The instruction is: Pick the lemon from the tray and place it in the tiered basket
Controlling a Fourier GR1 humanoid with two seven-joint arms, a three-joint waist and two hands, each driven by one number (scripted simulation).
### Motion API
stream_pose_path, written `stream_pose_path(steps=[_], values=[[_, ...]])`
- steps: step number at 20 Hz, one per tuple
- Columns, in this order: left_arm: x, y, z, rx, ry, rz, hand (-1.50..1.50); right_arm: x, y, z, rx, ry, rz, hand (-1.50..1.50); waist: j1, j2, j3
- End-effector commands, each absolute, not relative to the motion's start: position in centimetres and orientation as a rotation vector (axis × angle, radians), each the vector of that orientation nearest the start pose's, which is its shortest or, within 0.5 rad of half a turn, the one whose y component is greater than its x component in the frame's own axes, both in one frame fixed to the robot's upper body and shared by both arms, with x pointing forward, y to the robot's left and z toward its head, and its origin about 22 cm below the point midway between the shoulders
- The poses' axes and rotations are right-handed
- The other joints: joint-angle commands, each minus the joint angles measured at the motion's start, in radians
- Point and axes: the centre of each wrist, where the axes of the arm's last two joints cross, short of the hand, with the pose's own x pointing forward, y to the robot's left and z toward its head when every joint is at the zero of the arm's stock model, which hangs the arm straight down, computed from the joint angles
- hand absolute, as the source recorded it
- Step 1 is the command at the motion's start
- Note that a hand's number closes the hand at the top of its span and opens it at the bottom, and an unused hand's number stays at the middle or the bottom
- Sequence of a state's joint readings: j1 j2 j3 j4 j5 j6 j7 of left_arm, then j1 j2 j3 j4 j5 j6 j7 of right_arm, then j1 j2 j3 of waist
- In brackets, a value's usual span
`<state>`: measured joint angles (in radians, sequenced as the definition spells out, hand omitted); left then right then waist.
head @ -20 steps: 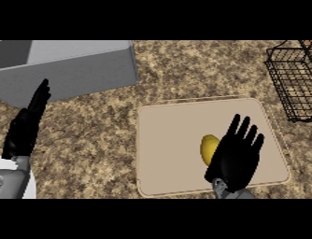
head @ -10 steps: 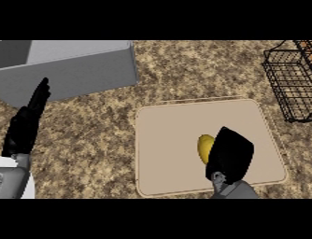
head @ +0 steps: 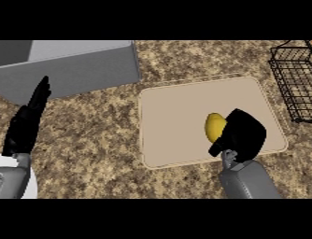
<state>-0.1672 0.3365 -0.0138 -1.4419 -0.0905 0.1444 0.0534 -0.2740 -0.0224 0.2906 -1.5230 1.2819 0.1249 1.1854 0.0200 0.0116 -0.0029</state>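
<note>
Yellow lemon point(head: 214, 126) on the beige tray point(head: 179, 107), right hand point(head: 244, 136) with fingers curled round its right side, left hand point(head: 26, 122) resting at left over the speckled desk point(head: 96, 140), fingers straight and together, wire tiered basket point(head: 303, 88) apart at right

We see a counter point(head: 89, 135) of speckled brown and tan stone, mottled like polished granite. The tray point(head: 179, 107) is a smooth, matt beige sheet, even in tone. The lemon point(head: 215, 125) has plain yellow skin, smooth and faintly shiny. The tiered basket point(head: 302, 88) is thin black wire, metal by its look. A grey box point(head: 83, 72) has flat, matt walls. The left hand point(head: 28, 120) and the right hand point(head: 245, 135) are matt black. The right forearm point(head: 250, 184) is smooth grey, like painted metal or hard plastic.
</note>
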Motion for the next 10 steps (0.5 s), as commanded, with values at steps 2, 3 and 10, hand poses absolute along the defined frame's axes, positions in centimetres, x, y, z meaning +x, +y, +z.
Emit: stream_pose_path(steps=[2,3,10], values=[[28.5,29.3,4.1,0.423,-1.582,-0.237,0.00,32.5,-18.1,8.8,-1.212,-0.534,0.126,1.50,0.007,0.036,0.013],[28.6,28.5,4.0,0.396,-1.586,-0.232,0.00,33.2,-18.9,9.3,-1.207,-0.528,0.077,1.50,0.012,0.040,0.012],[29.1,28.1,4.6,0.390,-1.610,-0.274,0.00,36.8,-24.4,16.9,-1.376,-0.645,-0.286,1.50,0.071,0.052,0.002]])
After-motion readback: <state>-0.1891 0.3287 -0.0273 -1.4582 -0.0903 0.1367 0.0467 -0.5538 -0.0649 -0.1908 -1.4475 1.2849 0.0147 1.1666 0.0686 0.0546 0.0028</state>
